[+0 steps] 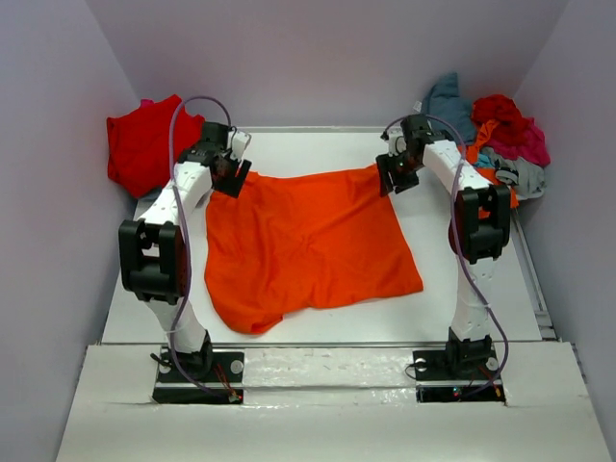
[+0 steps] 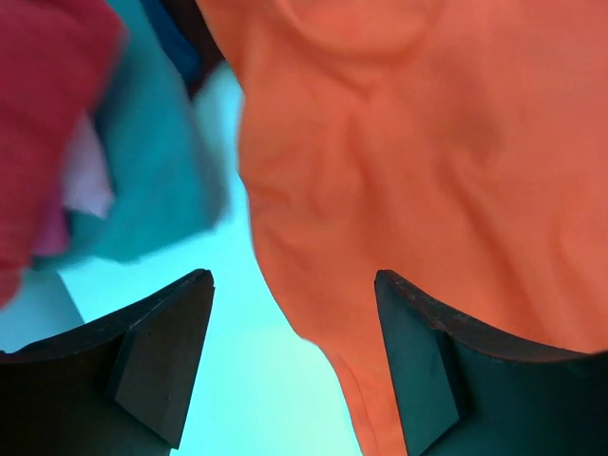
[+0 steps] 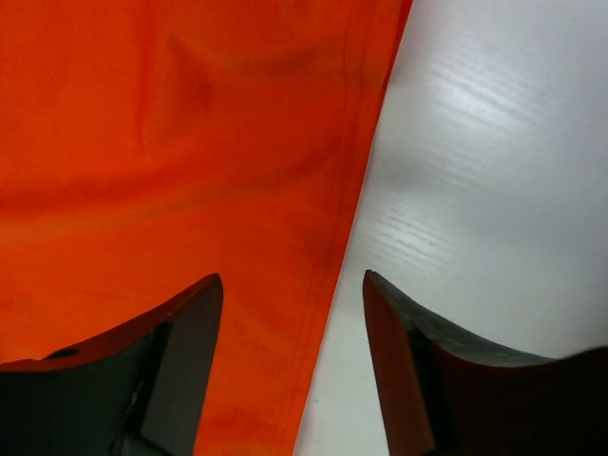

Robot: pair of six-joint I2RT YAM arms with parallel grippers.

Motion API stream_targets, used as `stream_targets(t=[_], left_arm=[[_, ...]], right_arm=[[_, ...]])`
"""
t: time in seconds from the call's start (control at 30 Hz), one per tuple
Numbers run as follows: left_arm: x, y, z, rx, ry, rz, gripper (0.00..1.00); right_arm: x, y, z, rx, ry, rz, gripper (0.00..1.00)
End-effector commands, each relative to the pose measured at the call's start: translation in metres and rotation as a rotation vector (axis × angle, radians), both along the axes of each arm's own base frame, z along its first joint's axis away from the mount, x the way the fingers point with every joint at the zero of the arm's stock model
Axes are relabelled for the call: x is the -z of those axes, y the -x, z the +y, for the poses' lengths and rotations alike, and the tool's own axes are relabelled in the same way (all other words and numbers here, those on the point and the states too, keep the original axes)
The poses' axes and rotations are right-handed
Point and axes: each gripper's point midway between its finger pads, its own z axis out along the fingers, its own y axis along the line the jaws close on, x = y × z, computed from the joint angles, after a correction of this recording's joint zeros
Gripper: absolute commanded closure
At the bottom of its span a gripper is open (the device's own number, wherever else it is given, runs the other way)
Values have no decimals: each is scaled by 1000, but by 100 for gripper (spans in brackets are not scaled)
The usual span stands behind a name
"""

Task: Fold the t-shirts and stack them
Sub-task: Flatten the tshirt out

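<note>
Top external view: orange t-shirt (image 1: 308,241) lies spread out on the table (image 1: 318,149). Left gripper (image 2: 293,277) is spread, holding nothing. Right gripper (image 3: 293,275) is spread astride the hem (image 3: 347,190). Judged step: flattening before folding. Next: pinch both far corners and fold toward the near edge.

The far corners of the orange t-shirt (image 1: 308,241) are covered by the left gripper (image 1: 234,176) (at 10 o'clock) and the right gripper (image 1: 395,178). At the left wrist view's 9 o'clock, a red shirt (image 2: 43,114) is blurred and cut off.
</note>
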Motion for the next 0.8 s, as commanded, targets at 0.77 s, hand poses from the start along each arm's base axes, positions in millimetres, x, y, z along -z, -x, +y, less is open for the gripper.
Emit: stream_targets(t=[0.77], left_arm=[[89, 115, -4, 31, 32, 453, 57]], right_arm=[[44, 60, 13, -74, -27, 228, 82]])
